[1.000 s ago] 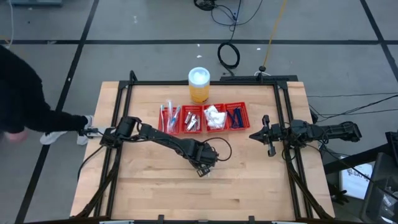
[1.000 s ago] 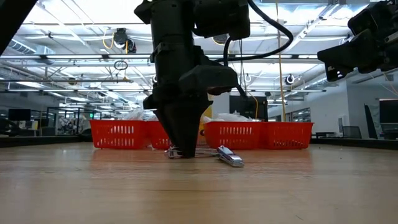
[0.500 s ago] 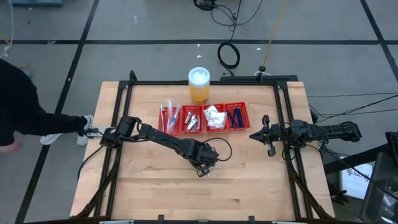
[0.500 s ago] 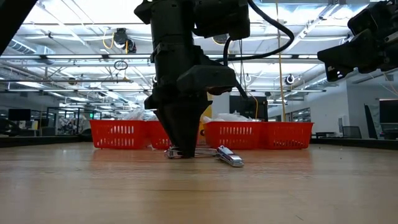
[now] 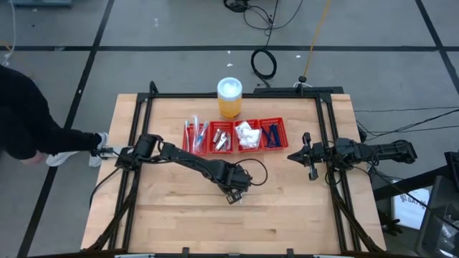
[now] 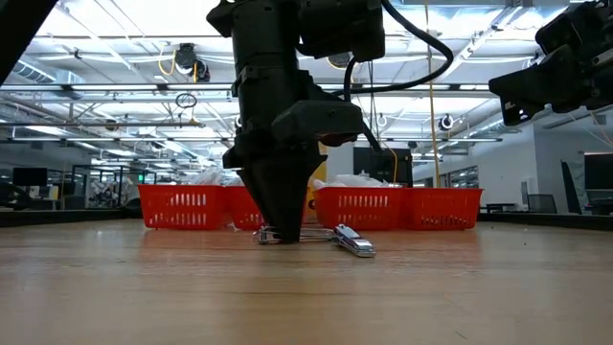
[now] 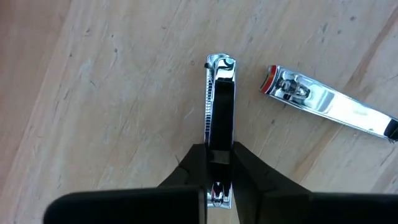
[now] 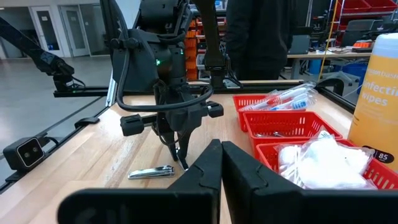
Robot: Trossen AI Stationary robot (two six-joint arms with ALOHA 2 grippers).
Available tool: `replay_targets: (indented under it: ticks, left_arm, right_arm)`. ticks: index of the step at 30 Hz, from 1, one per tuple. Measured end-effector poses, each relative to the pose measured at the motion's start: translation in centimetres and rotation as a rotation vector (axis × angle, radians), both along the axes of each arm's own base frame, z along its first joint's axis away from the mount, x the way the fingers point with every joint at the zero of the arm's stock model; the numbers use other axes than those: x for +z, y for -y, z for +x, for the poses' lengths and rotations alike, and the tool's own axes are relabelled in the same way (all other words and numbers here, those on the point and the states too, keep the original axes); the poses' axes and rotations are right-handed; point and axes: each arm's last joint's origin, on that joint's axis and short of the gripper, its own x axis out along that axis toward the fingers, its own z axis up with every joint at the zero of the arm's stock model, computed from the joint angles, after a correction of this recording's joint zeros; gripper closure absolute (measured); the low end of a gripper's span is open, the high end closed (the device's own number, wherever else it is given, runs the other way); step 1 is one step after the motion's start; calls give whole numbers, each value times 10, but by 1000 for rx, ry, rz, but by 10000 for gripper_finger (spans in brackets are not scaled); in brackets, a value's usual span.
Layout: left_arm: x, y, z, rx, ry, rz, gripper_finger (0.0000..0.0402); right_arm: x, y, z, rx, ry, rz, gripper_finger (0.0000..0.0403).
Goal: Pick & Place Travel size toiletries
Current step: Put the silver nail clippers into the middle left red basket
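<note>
A shiny nail clipper [image 7: 219,118] lies flat on the wooden table [image 5: 172,215] at the centre of the left wrist frame, and the left gripper [image 7: 220,163] is clamped tight on its near end, fingers pinching both sides. A second nail clipper [image 7: 329,107] with a red tip lies apart from it at the right of that frame, angled away. In the overhead frame the left gripper [image 5: 234,192] sits just below centre, under the red tray [image 5: 235,136], whose compartments hold toothbrushes, metal pieces, white packets and blue razors. An orange jar [image 5: 229,98] stands directly above the tray. The right gripper [image 5: 310,162] waits at centre right, fingers pressed together, holding nothing. A person's dark sleeve [image 5: 29,122] shows at the left edge.
</note>
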Motion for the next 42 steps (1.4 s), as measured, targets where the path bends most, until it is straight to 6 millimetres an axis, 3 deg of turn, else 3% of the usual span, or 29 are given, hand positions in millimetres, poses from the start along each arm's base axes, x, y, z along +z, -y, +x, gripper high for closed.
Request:
replay_targets:
  ticks: [11, 20, 24, 29, 36, 42]
  left_arm:
    - [0, 0, 1, -1, 6, -1, 367]
    - [7, 2, 6, -107, 90, 3, 377]
    - [22, 6, 1, -125, 119, 63, 377]
    - [64, 12, -11, -127, 212, 164, 377]
    - [105, 20, -26, -174, 325, 316, 377]
    - [100, 11, -40, -167, 350, 335, 377]
  right_arm:
    - [0, 0, 0, 0, 0, 0, 403]
    - [0, 0, 0, -1, 0, 0, 403]
    - [0, 0, 0, 0, 0, 0, 403]
    - [0, 0, 0, 0, -1, 0, 403]
    - [0, 0, 0, 0, -1, 0, 403]
    - [0, 0, 0, 0, -3, 0, 403]
